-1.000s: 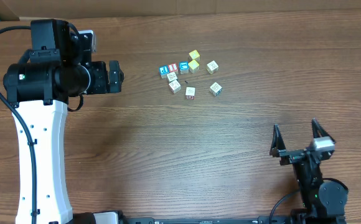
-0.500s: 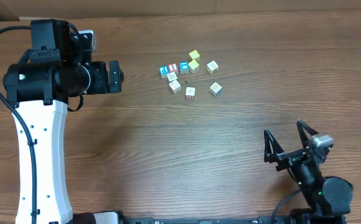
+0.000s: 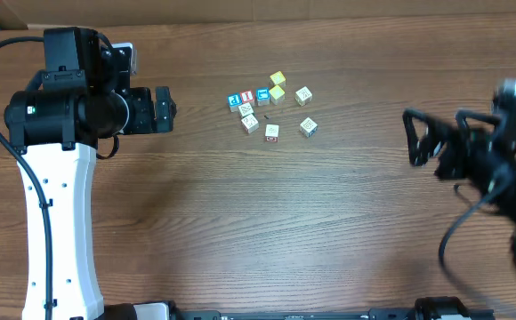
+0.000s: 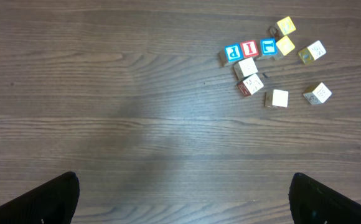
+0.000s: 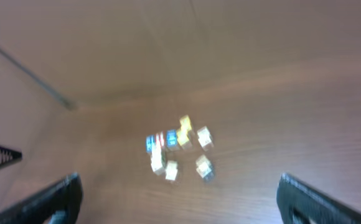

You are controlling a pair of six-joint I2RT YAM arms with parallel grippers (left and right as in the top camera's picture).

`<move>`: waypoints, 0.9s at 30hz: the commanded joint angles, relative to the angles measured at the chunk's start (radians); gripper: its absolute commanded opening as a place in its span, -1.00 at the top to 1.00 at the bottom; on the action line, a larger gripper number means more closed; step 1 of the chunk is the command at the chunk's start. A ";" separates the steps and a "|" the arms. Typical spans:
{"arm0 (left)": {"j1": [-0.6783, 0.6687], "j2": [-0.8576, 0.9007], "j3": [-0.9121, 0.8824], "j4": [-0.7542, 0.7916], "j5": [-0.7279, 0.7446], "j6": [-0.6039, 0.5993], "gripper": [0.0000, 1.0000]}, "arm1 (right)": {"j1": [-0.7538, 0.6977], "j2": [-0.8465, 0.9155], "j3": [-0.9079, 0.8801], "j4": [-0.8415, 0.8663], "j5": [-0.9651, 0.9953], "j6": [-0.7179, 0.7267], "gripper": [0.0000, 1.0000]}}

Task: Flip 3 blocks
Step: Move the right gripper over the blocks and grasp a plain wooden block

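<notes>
The blocks lie clustered at the far middle of the tabletop, touched by neither arm (so likely none is flipped yet). The left tool and right tool hang wide open and empty, well apart from them, ready to close around a cube.

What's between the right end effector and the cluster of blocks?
Nothing; the overhead view shows only bare wooden table between the right end effector and the blocks.

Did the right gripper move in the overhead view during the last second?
Yes. The right gripper moved up the picture, from well below the block cluster to almost level with it, jaws open.
</notes>
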 commanded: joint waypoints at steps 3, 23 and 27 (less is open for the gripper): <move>0.000 0.000 0.024 0.005 -0.002 -0.010 -0.99 | -0.001 0.373 0.459 -0.341 -0.010 0.010 -1.00; 0.000 0.000 0.024 0.005 -0.002 -0.010 -1.00 | 0.358 0.867 0.515 -0.340 0.142 0.201 -0.19; 0.000 0.000 0.024 0.005 -0.002 -0.010 -1.00 | 0.450 0.977 0.515 -0.265 0.198 0.200 -0.59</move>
